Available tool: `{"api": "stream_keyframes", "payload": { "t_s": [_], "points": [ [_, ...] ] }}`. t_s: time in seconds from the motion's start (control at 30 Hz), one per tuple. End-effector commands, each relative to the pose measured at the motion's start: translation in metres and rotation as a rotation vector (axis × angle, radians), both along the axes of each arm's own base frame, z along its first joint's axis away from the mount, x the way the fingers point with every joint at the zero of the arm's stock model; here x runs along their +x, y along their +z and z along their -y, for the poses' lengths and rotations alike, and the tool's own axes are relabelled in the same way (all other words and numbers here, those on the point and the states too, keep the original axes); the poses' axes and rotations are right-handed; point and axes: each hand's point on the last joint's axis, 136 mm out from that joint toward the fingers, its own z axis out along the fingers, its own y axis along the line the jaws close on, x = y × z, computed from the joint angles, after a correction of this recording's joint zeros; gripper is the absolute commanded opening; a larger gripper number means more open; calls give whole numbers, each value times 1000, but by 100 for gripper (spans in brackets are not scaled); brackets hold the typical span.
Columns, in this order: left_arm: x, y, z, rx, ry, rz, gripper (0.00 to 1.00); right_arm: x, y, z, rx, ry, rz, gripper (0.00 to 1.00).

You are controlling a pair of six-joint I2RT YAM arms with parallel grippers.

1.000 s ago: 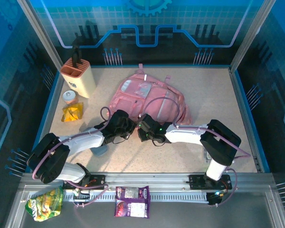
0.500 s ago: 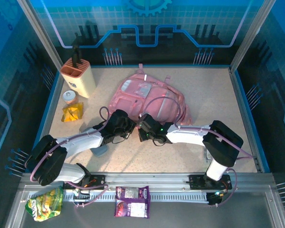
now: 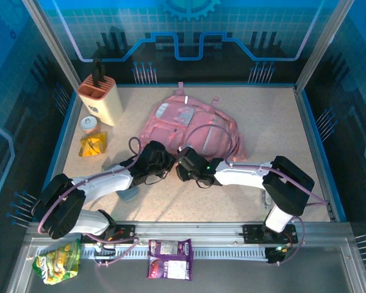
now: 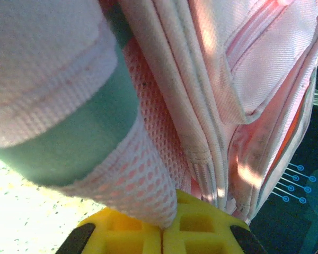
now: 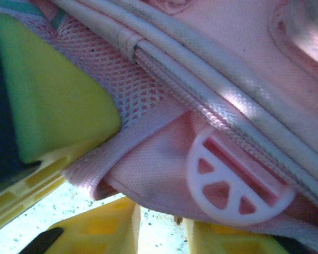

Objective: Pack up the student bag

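At the near edge of the student bag [image 3: 198,122], we see the left claw [image 4: 161,235] pinching its mesh; the right claw [image 5: 159,233], just right, stands slightly spread.

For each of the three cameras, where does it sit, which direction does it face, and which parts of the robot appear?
Top external: above and behind the bases, facing down at the table; left arm and right arm reach the student bag.
Left wrist: on the left arm, facing the bag's mesh; yellow jaws shut on it.
Right wrist: on the right arm, facing a white round plastic piece; yellow jaws apart.
Shared: both wrist views show pink mesh.
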Motion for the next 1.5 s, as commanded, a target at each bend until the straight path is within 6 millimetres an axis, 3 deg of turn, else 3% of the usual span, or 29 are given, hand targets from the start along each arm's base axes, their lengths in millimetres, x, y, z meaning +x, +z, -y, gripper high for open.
{"api": "stream_keyframes", "payload": {
  "t_s": [0.0,0.13,0.23,0.5,0.57,0.73,0.93,1.0,1.3,1.4,1.47],
  "points": [
    [0,47,26,-117,-61,83,0,21,7,-1,-13,-54,77,36],
    [-1,50,29,-118,-70,86,0,30,4,5,-57,-104,89,38],
    [-3,51,31,-117,-71,89,0,34,3,6,-55,-118,111,35],
    [-4,50,24,-94,-52,95,0,34,11,12,-73,-130,142,4],
    [-3,50,17,-74,-33,102,0,31,11,15,-78,-125,140,1],
    [0,50,-4,-17,-5,108,0,17,7,31,-125,-122,98,0],
    [10,36,-29,9,45,86,0,-1,0,58,-164,-147,45,0],
    [12,31,-34,4,53,73,0,-10,-12,72,-200,-155,21,0],
    [16,31,-43,6,46,74,0,-11,-6,122,-260,-242,21,0],
    [18,33,-42,4,44,77,0,-11,-5,123,-279,-232,15,0],
    [18,35,-41,1,41,81,0,-12,-4,113,-253,-198,5,0]
  ]
}}
